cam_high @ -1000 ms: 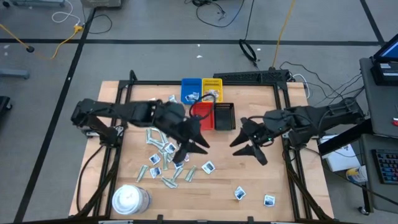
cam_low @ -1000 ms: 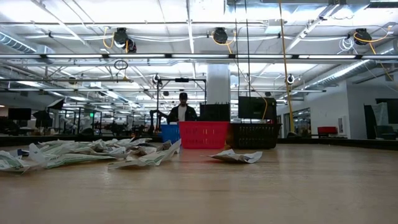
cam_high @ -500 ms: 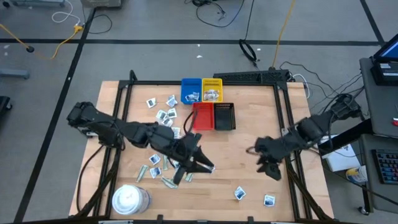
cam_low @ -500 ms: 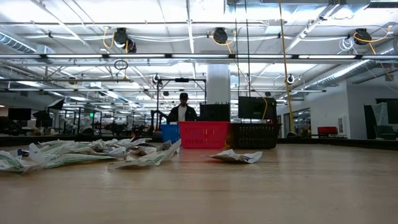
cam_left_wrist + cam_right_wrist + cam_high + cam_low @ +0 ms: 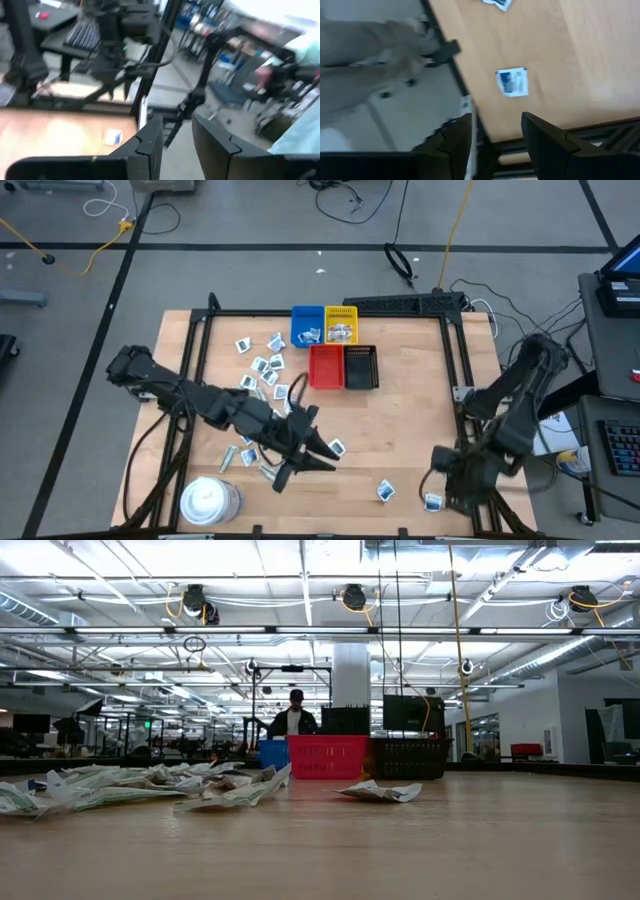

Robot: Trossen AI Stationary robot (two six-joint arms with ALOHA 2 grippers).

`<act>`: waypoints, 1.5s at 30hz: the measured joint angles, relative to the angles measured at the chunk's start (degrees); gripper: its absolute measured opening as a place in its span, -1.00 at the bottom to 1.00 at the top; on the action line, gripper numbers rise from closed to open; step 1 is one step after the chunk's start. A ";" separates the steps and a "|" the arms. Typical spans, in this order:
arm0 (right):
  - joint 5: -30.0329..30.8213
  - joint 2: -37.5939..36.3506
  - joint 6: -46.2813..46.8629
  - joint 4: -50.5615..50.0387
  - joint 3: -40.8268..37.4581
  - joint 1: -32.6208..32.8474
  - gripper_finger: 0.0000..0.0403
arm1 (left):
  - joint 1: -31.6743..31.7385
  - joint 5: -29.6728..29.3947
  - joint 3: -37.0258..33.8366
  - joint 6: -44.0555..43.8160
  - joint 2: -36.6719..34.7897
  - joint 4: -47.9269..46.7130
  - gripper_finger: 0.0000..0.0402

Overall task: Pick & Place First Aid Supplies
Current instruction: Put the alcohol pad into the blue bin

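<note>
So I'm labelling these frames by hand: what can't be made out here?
- Print on the packets: too small in the high view.
- Tray contents: too small from above; walls hide them in the low view.
- Left gripper: whether it holds anything; left wrist view blurred.
- Both arms: outside the low view.

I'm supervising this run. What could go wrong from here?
The packet ahead of the open right gripper lies near the table edge; a nudge could push it off. The open left gripper is beside the packet pile, where it might grab several at once.
</note>
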 joint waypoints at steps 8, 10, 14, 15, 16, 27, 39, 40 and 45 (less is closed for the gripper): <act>3.14 13.35 -0.17 -0.02 0.00 5.05 -0.18 | -3.69 -8.66 0.00 0.17 0.04 -4.51 -0.46; 3.32 16.10 -0.54 0.28 0.00 5.72 -0.18 | -4.31 -8.87 0.00 0.14 0.04 -4.53 -0.46; 3.26 20.58 -2.13 1.84 0.00 6.49 -0.18 | -4.73 -8.78 0.00 -0.87 0.04 -5.13 -0.46; 3.28 21.50 -2.73 2.28 0.00 6.58 -0.18 | -4.69 -8.78 0.00 -0.90 0.04 -5.13 -0.46; 3.28 22.41 -3.42 2.91 0.00 6.62 -0.18 | -4.64 -8.72 0.00 -0.88 0.04 -5.21 -0.46; 3.69 30.20 -8.28 9.12 -1.61 6.82 -0.18 | -4.84 -8.25 0.00 -4.74 0.04 -8.16 -0.46; -0.37 29.65 -5.60 19.46 -11.32 6.80 -0.42 | -5.96 -8.28 0.00 -4.94 0.04 -7.95 -0.46; -0.05 29.68 -6.23 19.56 -11.32 6.80 -0.52 | -5.96 -8.28 0.00 -4.99 0.04 -7.92 -0.46; 2.46 29.72 -8.62 20.16 -11.39 6.85 -0.95 | -5.94 -8.30 0.00 -4.83 0.04 -7.97 -0.46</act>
